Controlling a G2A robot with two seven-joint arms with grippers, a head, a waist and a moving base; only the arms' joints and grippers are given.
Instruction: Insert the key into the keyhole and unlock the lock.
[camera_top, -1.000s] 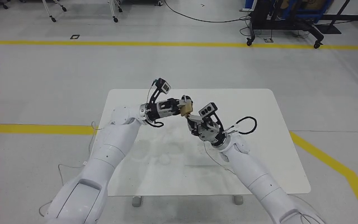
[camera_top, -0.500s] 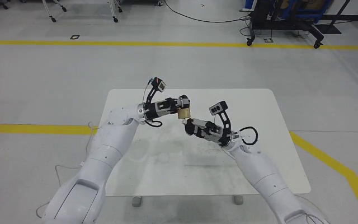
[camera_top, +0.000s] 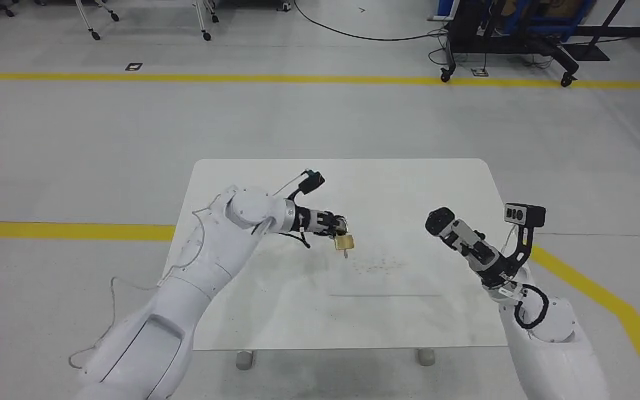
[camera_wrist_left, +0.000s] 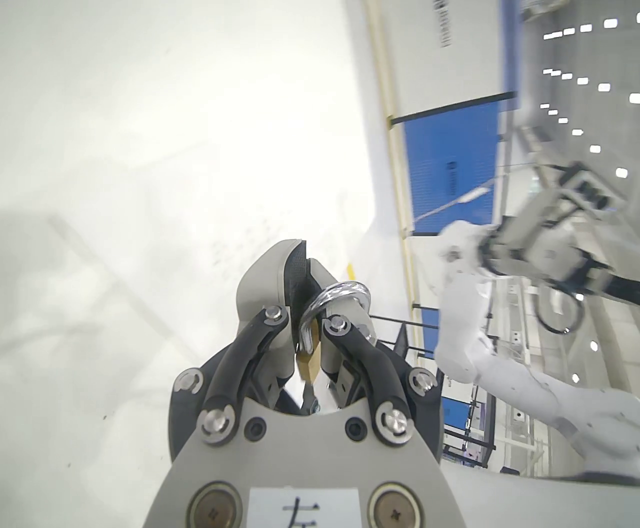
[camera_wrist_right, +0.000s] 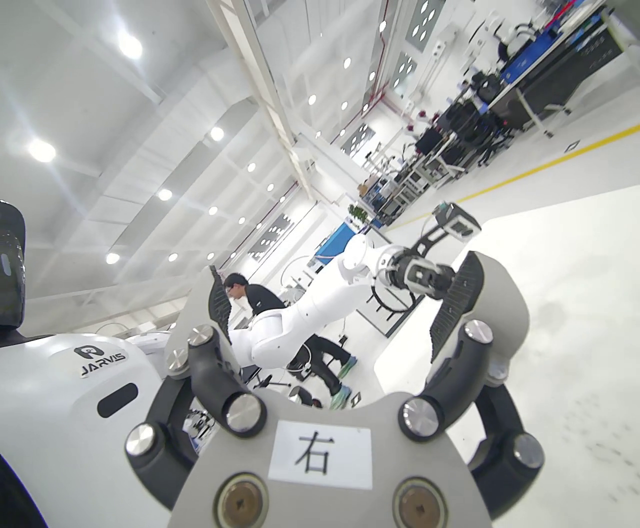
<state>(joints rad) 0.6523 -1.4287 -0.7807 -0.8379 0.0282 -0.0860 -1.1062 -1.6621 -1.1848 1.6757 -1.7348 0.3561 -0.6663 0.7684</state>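
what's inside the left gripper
A brass padlock, its silver shackle poking out past the fingers. The fingers leave most of its body uncovered.

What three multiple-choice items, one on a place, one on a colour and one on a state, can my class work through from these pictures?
1. Where is the lock?
A in the left gripper
B in the right gripper
C in neither

2. What colour is the lock's body?
A red
B brass yellow
C blue

3. How is the right gripper?
A shut on the lock
B shut, holding nothing
C open, holding nothing

Key:
1 A: the left wrist view shows that gripper clamped on the lock.
2 B: the body shows yellow in the top view and the left wrist view.
3 C: its own wrist view shows it spread wide with nothing between.
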